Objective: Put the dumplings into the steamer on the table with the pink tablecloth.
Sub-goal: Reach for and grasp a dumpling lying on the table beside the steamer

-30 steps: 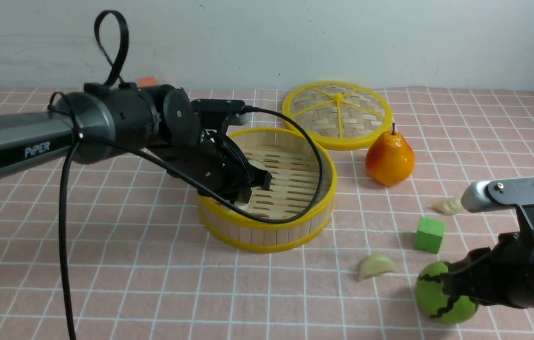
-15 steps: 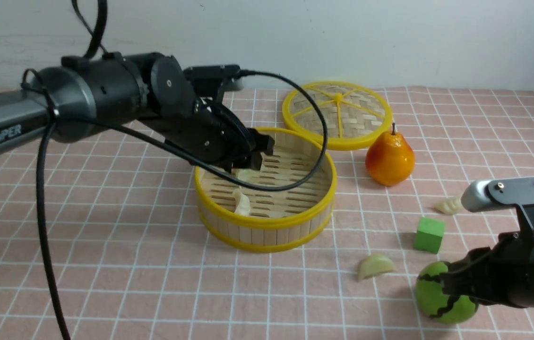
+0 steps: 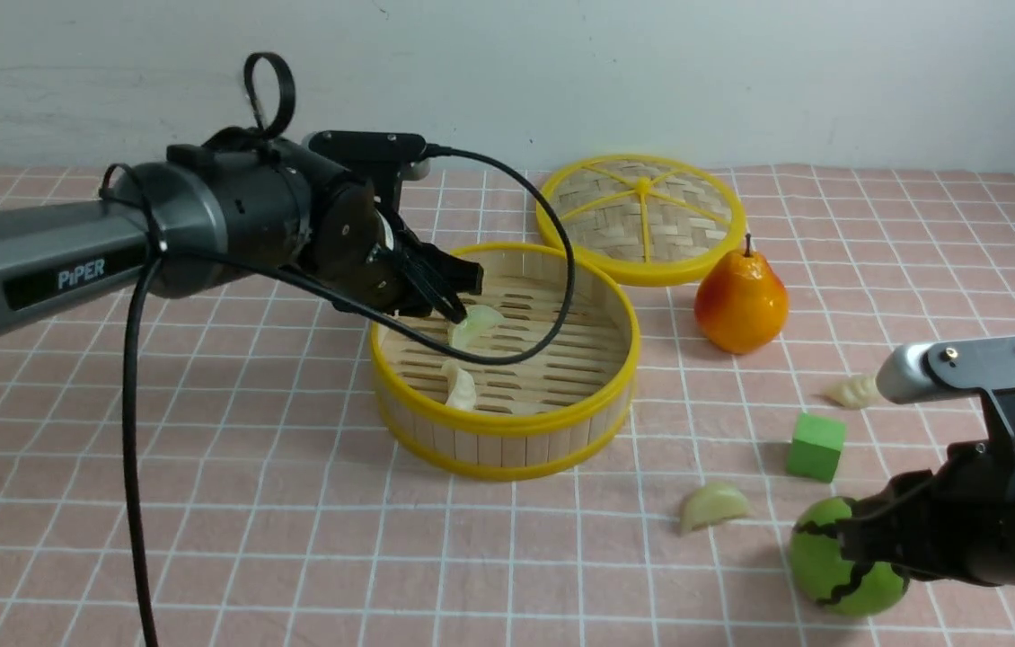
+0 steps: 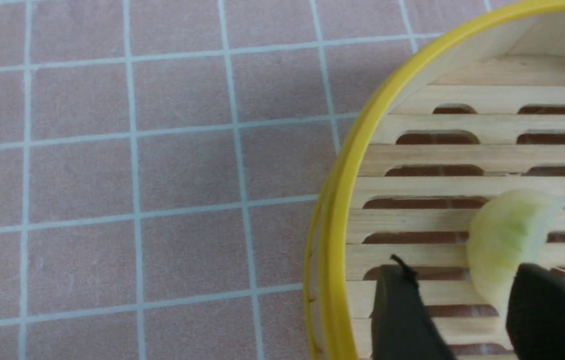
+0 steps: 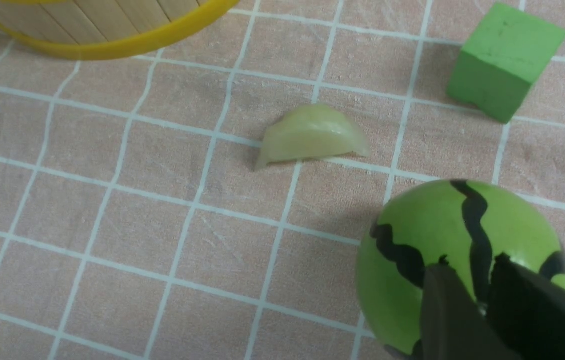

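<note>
The steamer (image 3: 507,431) stands mid-table on the pink tablecloth (image 3: 292,503). Two dumplings lie inside it: one (image 3: 460,386) near the front left wall, one (image 3: 477,321) right at my left gripper's tips. My left gripper (image 3: 467,296) is open just over the steamer's left side. In the left wrist view the gripper (image 4: 462,272) shows that dumpling (image 4: 510,235) lying on the slatted floor (image 4: 462,155), below the fingers. Two more dumplings lie on the cloth, one (image 3: 714,505) (image 5: 312,135) in front and one (image 3: 853,392) further right. My right gripper (image 3: 849,539) (image 5: 470,267) is part open and empty.
A green striped ball (image 3: 840,562) (image 5: 437,235) sits right against my right gripper's tips. A green cube (image 3: 815,447) (image 5: 505,60) stands between the two loose dumplings. An orange pear (image 3: 741,301) and the woven lid (image 3: 642,216) lie behind the steamer's right side.
My left gripper rose from the steamer floor and drew back to the left. Two dumplings that it hid now show inside the steamer. The right arm has not moved.
</note>
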Motion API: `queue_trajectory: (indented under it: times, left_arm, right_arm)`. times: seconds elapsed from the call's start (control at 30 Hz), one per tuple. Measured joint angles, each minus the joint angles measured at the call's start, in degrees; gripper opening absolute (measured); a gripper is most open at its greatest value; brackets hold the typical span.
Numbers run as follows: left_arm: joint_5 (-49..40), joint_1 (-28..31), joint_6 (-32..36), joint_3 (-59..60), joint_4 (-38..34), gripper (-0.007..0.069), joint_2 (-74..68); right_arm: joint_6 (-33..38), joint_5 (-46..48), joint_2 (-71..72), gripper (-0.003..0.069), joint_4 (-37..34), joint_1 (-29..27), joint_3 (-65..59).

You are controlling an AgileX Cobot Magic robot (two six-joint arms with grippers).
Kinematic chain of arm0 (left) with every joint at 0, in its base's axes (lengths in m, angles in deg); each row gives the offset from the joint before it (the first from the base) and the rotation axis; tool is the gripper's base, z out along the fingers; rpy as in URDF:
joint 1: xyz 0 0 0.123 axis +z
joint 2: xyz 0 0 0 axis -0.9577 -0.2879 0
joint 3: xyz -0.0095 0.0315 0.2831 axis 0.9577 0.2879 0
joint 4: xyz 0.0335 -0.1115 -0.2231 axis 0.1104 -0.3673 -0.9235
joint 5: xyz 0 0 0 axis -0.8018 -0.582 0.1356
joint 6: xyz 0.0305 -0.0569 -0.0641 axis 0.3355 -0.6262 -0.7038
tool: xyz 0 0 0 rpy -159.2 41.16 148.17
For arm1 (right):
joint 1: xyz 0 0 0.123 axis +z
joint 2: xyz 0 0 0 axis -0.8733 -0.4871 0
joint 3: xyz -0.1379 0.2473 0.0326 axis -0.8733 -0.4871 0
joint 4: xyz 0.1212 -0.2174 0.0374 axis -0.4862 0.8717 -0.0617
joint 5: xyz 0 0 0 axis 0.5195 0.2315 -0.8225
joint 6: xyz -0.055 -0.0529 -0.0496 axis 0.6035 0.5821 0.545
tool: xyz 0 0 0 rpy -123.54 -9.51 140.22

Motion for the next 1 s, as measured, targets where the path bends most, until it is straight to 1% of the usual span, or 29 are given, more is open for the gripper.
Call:
queue_trajectory:
  times: [0.03,0.07,0.17,0.27,0.3,0.37,0.4,0.43,0.47,0.5,0.57,0.6,0.67,0.83,1.0]
  left_arm:
    - [-0.1,0.0,-0.3,0.0,0.2,0.0342,0.0]
    - [-0.1,0.0,-1.3,0.0,1.5,0.0392,-0.3]
    - [-0.4,0.0,-2.9,0.0,3.5,0.0451,-1.1]
    - [-0.7,0.0,-4.4,0.0,4.5,0.0449,-1.8]
    - [-0.9,0.0,-6.6,0.0,5.0,0.0428,-2.2]
    - [-1.3,0.0,-9.1,0.0,5.5,0.0386,-2.7]
    - [-1.4,0.0,-9.3,0.0,5.5,0.0379,-2.7]
    - [-2.1,0.0,-11.4,0.0,5.7,0.0321,-3.0]
    - [-2.7,0.0,-12.3,0.0,5.9,0.0286,-3.0]
    - [-3.6,0.0,-13.5,0.0,6.2,0.0217,-3.0]
    - [-4.7,0.0,-14.5,0.0,6.4,0.0122,-3.0]
    - [-4.9,0.0,-14.5,0.0,6.5,0.0111,-3.0]
    - [-5.9,0.0,-15.0,0.0,6.7,0.0034,-3.0]
    - [-9.7,-0.1,-15.1,-0.1,5.8,0.0037,-2.1]
    - [-12.7,-0.1,-16.4,-0.1,2.9,0.0037,-1.4]
  right_arm:
    - [0.0,0.0,0.0,0.0138,0.0,0.0,0.0]
    - [0.0,0.0,0.0,0.0138,0.0,0.0,0.0]
    - [0.0,0.0,0.0,0.0140,0.1,0.0,0.0]
    - [0.0,0.0,0.0,0.0141,0.1,0.0,0.0]
    - [0.0,0.0,0.0,0.0144,0.1,0.0,0.0]
    - [0.0,0.0,0.0,0.0145,0.1,0.0,0.0]
    - [0.0,0.0,0.0,0.0146,0.1,0.0,0.0]
    - [0.0,0.0,0.0,0.0147,0.1,0.0,0.0]
    - [0.0,0.0,0.0,0.0147,0.1,0.0,0.0]
    - [0.0,0.0,0.0,0.0147,0.0,0.0,0.0]
    - [0.0,0.0,0.0,0.0147,-0.1,0.0,0.0]
    - [0.0,0.0,0.0,0.0147,-0.1,0.0,0.0]
    - [0.0,0.0,0.0,0.0148,-0.1,0.0,0.0]
    - [0.0,0.1,0.0,0.0152,-0.1,0.0,0.0]
    - [0.0,0.1,0.0,0.0154,-0.1,0.0,0.0]
